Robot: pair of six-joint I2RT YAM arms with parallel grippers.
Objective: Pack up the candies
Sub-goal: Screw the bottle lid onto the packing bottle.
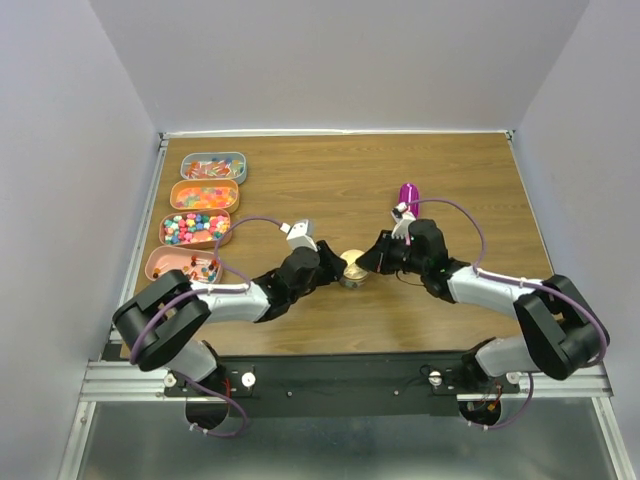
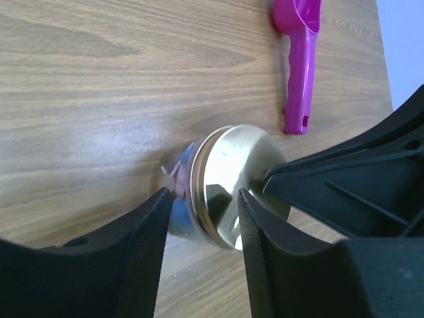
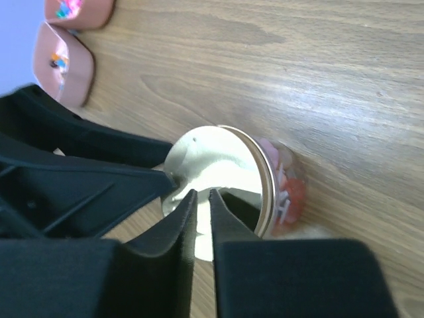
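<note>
A small clear jar (image 1: 352, 272) with a round cream lid (image 2: 238, 182) stands mid-table, candies (image 3: 291, 192) showing through its wall. My left gripper (image 1: 338, 268) comes in from the left, open. Its fingers (image 2: 149, 252) straddle the jar's near edge; I cannot make out contact. From the right, my right gripper (image 1: 372, 262) hovers over the lid (image 3: 212, 165) with its fingers (image 3: 179, 225) only a narrow slit apart and nothing between them. More candies (image 1: 195, 228) lie in trays at the far left.
Several oval trays (image 1: 243, 165) form a column along the table's left edge; two pink ones (image 3: 79, 73) show in the right wrist view. A magenta scoop (image 1: 408, 195) lies behind the right gripper, also in the left wrist view (image 2: 301, 59).
</note>
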